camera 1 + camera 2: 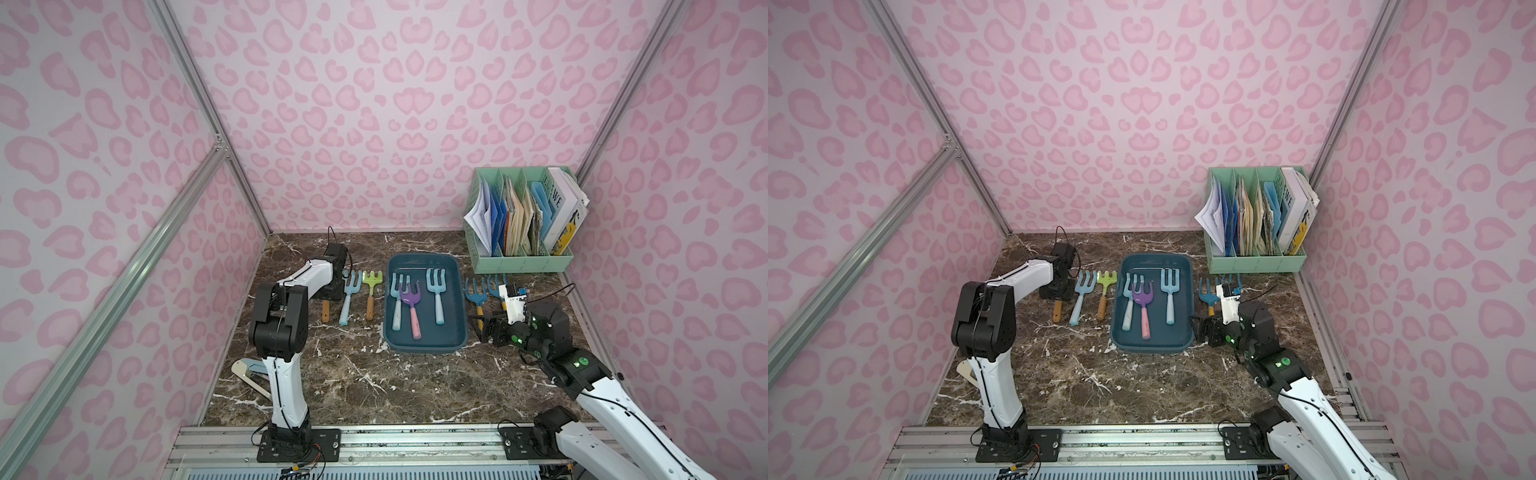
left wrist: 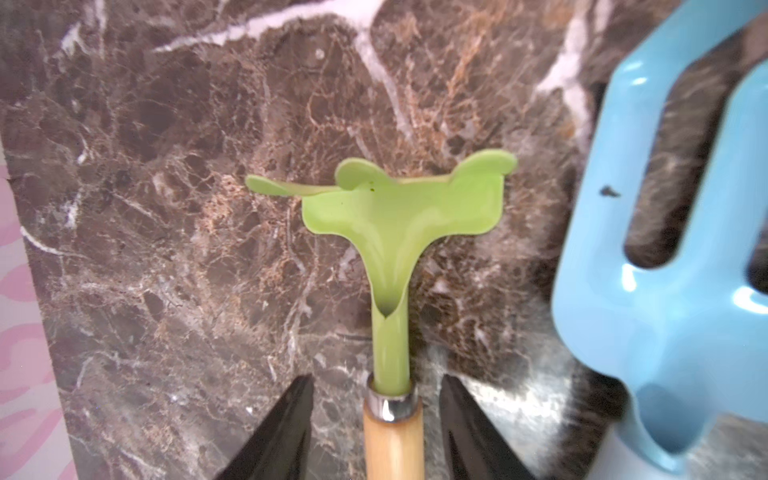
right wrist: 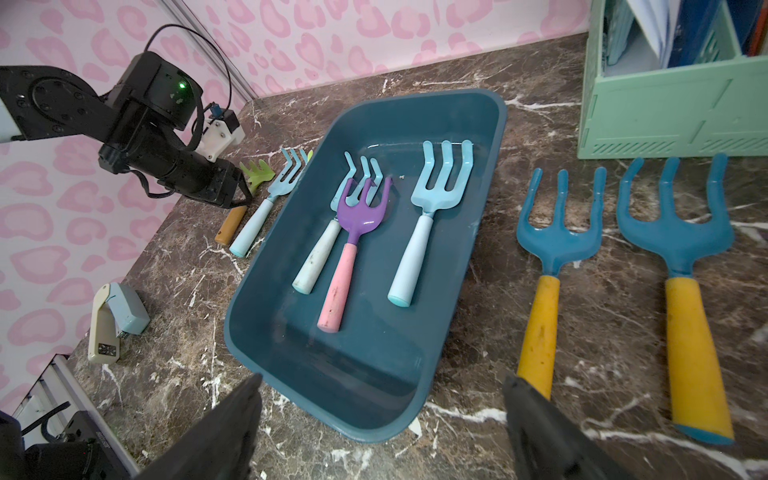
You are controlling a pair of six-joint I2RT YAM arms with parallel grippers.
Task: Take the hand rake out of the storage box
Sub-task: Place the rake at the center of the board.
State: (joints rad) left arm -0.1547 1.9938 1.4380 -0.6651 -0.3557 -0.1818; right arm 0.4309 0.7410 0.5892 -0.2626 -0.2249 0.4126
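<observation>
The left hand (image 2: 377, 386) is down at the worktop (image 2: 166, 249), left of the storage box (image 1: 430, 338). Its fingers (image 2: 282, 428) stand parted on either side of the wooden handle of a green rake (image 2: 399, 216), with a clear gap each side, so it is open and grips nothing. That rake lies flat on the worktop outside the box. A pale blue rake (image 2: 665, 291) lies just beside it, and a second green rake (image 1: 371, 291) lies next to the box's left wall. Inside the box lie three rakes. A purple rake (image 1: 411, 296) with a pink handle has its head over the head of a whitish-handled blue rake (image 1: 397, 311), and a light blue rake (image 1: 439, 307) lies apart on the right. The right hand (image 3: 382, 378) hovers wide open and empty by the box's right rim near its front corner, beside two dark blue rakes (image 3: 548, 266) with yellow handles
</observation>
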